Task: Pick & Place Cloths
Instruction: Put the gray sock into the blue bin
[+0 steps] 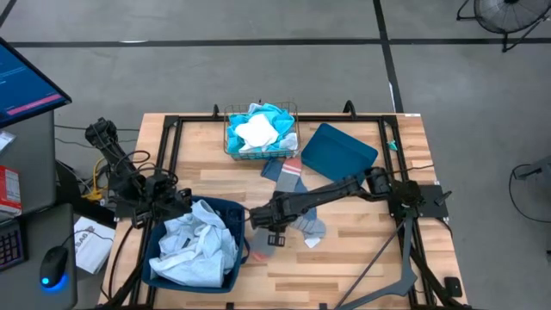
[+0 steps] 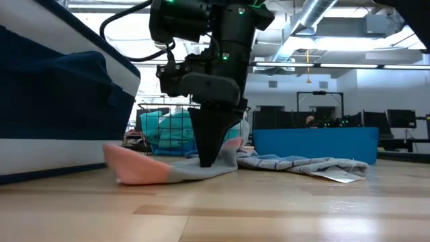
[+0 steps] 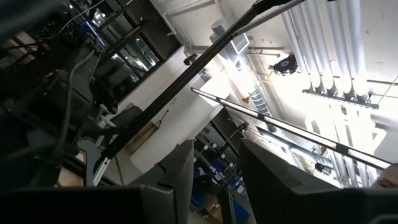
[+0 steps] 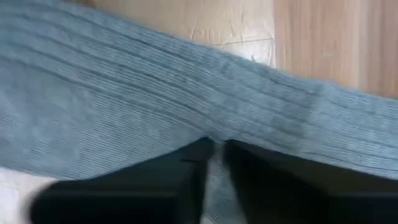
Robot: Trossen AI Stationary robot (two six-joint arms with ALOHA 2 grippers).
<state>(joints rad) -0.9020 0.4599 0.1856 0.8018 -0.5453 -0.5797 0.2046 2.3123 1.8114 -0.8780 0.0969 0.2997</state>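
Observation:
A grey sock [image 2: 176, 169] with a pale orange-pink toe [image 1: 257, 255] lies flat on the wooden table, just right of the teal bin [image 1: 151, 258]. My right gripper [image 2: 209, 160] points down on the sock's middle and is shut on it. In the high view the arm hides the sock's middle. My left gripper [image 3: 214, 180] waits at the table's left edge, by the bin's far left corner. It is tipped upward and open, with nothing between its fingers. My right gripper pinches the sock's ribbed grey middle [image 4: 215, 138] between its two fingers, a small ridge of fabric caught between the fingertips. The fingers come from above, pointing down. The sock lies on the table, its toe end toward the bin.
The teal bin holds pale blue and white cloths [image 1: 196, 245]. A grey-blue striped cloth [image 1: 314, 227] with a white label lies right of the gripper. Farther back are a wire basket [image 1: 231, 146] with turquoise and white cloths and a teal plastic piece [image 1: 338, 151].

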